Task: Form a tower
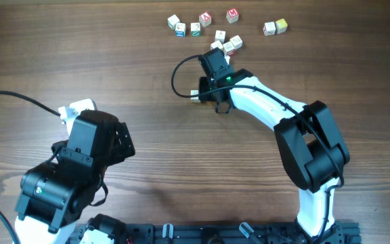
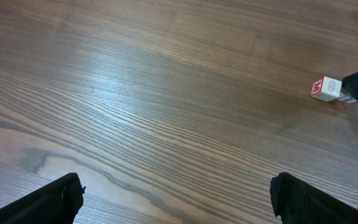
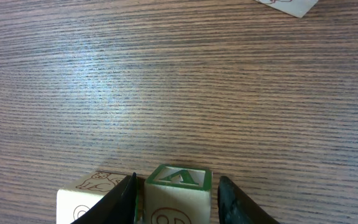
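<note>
Right gripper (image 3: 176, 179) straddles a cube (image 3: 178, 202). Jaws are narrow, with a slim gap either side of the green-A cube, so to me it looks let go, not clamped. A bear-print cube (image 3: 95, 194) sits just beside it. There are no levels below, so the height is one cube. Left gripper (image 2: 176, 190) is spread wide with nothing in it, over bare table (image 1: 154, 102). Several loose cubes (image 1: 205, 19) lie beyond. My call: no tower yet, all cubes left to stack.
</note>
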You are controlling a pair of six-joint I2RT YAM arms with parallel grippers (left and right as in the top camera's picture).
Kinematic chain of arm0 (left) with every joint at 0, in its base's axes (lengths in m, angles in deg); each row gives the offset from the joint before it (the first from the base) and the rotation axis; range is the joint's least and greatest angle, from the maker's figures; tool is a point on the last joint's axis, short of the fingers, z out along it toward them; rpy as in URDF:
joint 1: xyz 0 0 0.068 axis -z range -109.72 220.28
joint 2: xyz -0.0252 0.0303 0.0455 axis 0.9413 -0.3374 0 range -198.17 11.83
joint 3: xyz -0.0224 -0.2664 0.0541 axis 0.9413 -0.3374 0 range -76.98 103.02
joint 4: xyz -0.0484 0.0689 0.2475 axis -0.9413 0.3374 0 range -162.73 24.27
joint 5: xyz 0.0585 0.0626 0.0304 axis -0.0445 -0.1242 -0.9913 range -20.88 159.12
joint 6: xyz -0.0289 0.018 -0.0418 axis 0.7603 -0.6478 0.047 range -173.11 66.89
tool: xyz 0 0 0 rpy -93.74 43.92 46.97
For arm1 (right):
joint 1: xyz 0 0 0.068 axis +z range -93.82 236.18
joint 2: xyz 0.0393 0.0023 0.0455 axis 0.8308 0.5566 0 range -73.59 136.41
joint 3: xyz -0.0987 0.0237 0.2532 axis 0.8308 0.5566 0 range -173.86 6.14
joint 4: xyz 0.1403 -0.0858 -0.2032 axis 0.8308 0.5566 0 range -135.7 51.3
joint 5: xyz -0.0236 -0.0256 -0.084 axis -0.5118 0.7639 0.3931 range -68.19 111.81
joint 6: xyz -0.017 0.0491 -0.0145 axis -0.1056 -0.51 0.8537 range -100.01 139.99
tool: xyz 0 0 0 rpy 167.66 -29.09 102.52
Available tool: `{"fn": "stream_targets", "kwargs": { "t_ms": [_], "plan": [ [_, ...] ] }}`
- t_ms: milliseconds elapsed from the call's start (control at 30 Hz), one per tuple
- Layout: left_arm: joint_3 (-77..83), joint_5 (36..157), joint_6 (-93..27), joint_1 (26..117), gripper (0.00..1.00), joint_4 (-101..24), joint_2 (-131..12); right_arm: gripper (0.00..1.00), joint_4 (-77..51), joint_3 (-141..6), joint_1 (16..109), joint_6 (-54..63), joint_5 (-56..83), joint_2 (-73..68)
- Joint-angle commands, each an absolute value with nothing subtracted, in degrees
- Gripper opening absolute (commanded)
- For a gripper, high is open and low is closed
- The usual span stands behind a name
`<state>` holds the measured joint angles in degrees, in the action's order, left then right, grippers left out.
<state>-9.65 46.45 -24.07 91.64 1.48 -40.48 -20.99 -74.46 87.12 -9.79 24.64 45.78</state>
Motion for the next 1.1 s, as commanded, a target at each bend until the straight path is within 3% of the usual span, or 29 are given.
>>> {"fn": "stream_targets", "kwargs": {
  "t_ms": [0, 433, 933, 1067],
  "plan": [
    [-9.85, 46.34, -23.48, 91.32, 1.0, 1.46, -40.46, 0.42, -20.97, -73.97, 86.97, -9.96, 25.3, 47.05],
    [-9.85, 46.34, -23.48, 91.32, 1.0, 1.46, -40.46, 0.42, -10.15, -88.38, 86.97, -6.51, 33.67, 44.84],
    [-9.85, 46.34, -23.48, 91.32, 1.0, 1.46, -40.46, 0.41, 2.4, -88.68, 85.17, -7.17, 34.28, 30.81],
    [-9.85, 46.34, -23.48, 91.32, 1.0, 1.46, -40.46, 0.57, 2.31, -88.68, 83.73, -7.17, 34.3, 28.19]
  ]
}}
